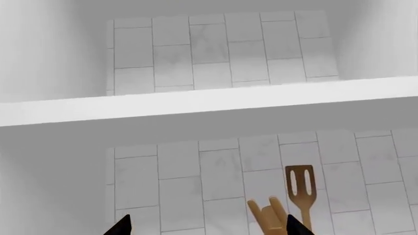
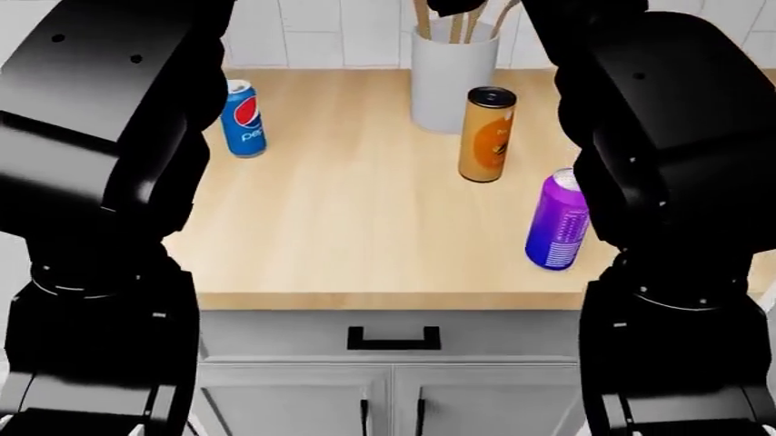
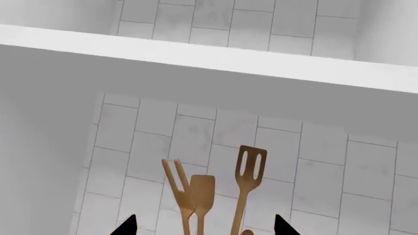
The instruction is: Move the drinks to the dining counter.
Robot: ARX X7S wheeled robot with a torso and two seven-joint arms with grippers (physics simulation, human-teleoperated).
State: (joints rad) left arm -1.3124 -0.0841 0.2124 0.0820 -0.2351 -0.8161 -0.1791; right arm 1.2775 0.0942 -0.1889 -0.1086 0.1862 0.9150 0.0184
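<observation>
Three cans stand on a tan worktop (image 2: 352,209) in the head view: a blue Pepsi can (image 2: 245,118) at the back left, an orange can (image 2: 486,134) right of centre, and a slim purple can (image 2: 558,221) nearer the front right, beside my right arm. My left gripper (image 1: 209,228) and right gripper (image 3: 205,228) are raised and face the tiled wall. Each shows only two black fingertips, set wide apart with nothing between them. Neither is near a can. The dining counter is out of view.
A white utensil crock (image 2: 452,77) with wooden utensils (image 3: 250,166) stands at the back by the wall, next to the orange can. A white shelf (image 1: 209,100) runs along the wall above. Grey drawers (image 2: 393,341) lie under the worktop. My black arms fill both sides of the head view.
</observation>
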